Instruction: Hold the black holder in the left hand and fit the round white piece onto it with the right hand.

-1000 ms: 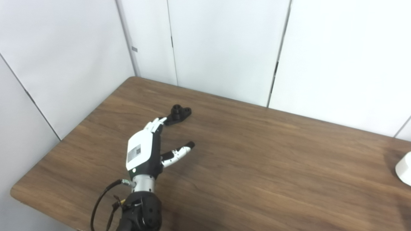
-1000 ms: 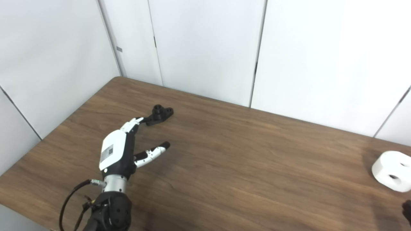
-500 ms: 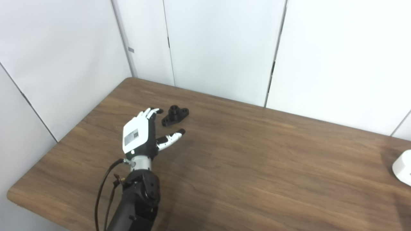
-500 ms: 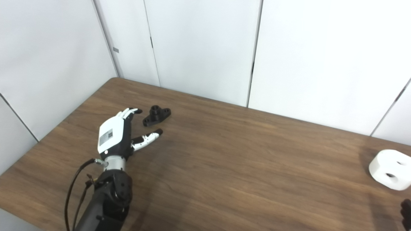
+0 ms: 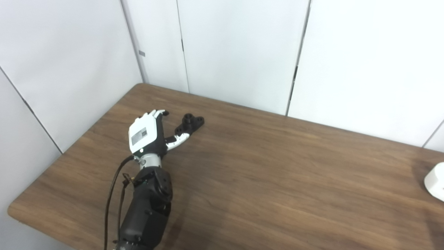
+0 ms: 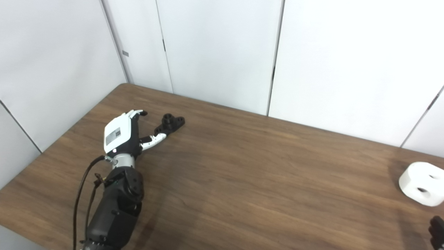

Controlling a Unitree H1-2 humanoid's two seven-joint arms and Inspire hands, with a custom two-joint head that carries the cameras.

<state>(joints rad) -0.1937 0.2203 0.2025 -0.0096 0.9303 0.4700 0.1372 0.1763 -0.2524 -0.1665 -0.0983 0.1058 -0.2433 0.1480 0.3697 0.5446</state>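
Observation:
The black holder (image 5: 190, 124) lies flat on the wooden table (image 5: 277, 180) near its far left corner. My left hand (image 5: 145, 133) is open just left of it, palm turned toward the holder. Its thumb tip is at the holder's near end and the fingers (image 5: 158, 113) reach past on the left; nothing is held. The round white piece (image 6: 421, 184), with holes in it, sits at the table's right side. Only a dark tip of my right hand (image 6: 437, 230) shows at the lower right edge of the right eye view, in front of the white piece.
White wall panels (image 5: 242, 52) stand close behind the table's far edge and along its left side. The table's left front corner (image 5: 14, 208) is near my left arm. A black cable (image 5: 112, 194) hangs beside the left forearm.
My left hand has moved away from me along the table, from short of the holder to beside it, its thumb now at the holder's near end. The holder and white piece stayed put.

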